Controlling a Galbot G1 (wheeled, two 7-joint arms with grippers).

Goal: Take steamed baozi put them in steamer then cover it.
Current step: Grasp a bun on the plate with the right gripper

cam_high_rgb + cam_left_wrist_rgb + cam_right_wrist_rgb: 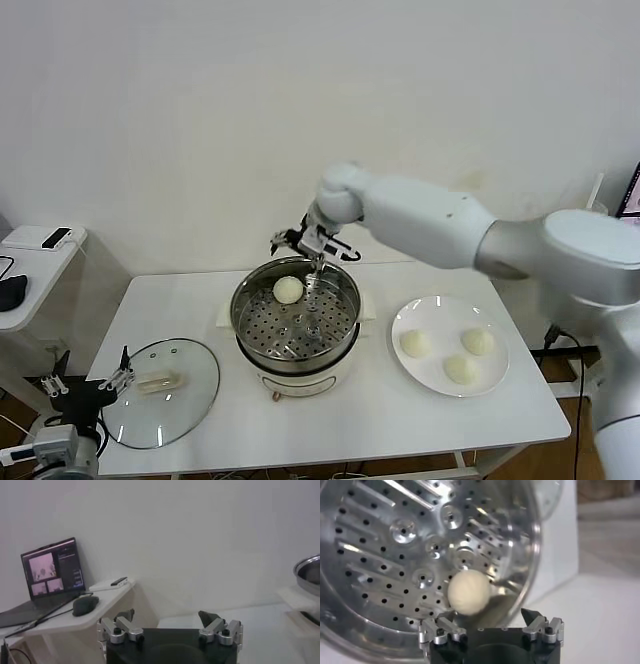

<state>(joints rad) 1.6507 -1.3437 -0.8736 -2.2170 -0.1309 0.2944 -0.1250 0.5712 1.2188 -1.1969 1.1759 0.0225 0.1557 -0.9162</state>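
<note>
The steamer (pixel 240 312) is a shiny steel pot with a perforated tray (pixel 395 555), standing on a cream base at the table's middle. One steamed baozi (pixel 288 290) (pixel 468 591) lies on the tray at the far side. My right gripper (pixel 311 268) (pixel 487 616) hovers over the pot just beside that bun, open, touching nothing. Three more baozi (pixel 415 343) (pixel 477 341) (pixel 460 369) rest on a white plate (pixel 440 315) to the right. The cover (pixel 185 400), a clear glass lid with a cream handle (pixel 158 381), lies flat at the front left. My left gripper (pixel 85 382) (pixel 167 615) is parked open beside the lid.
A side table on the left holds a laptop (pixel 50 567), a mouse (pixel 85 605) and a small white device (pixel 45 238). The white wall stands close behind the table. The steamer's rim (pixel 309 572) shows at the edge of the left wrist view.
</note>
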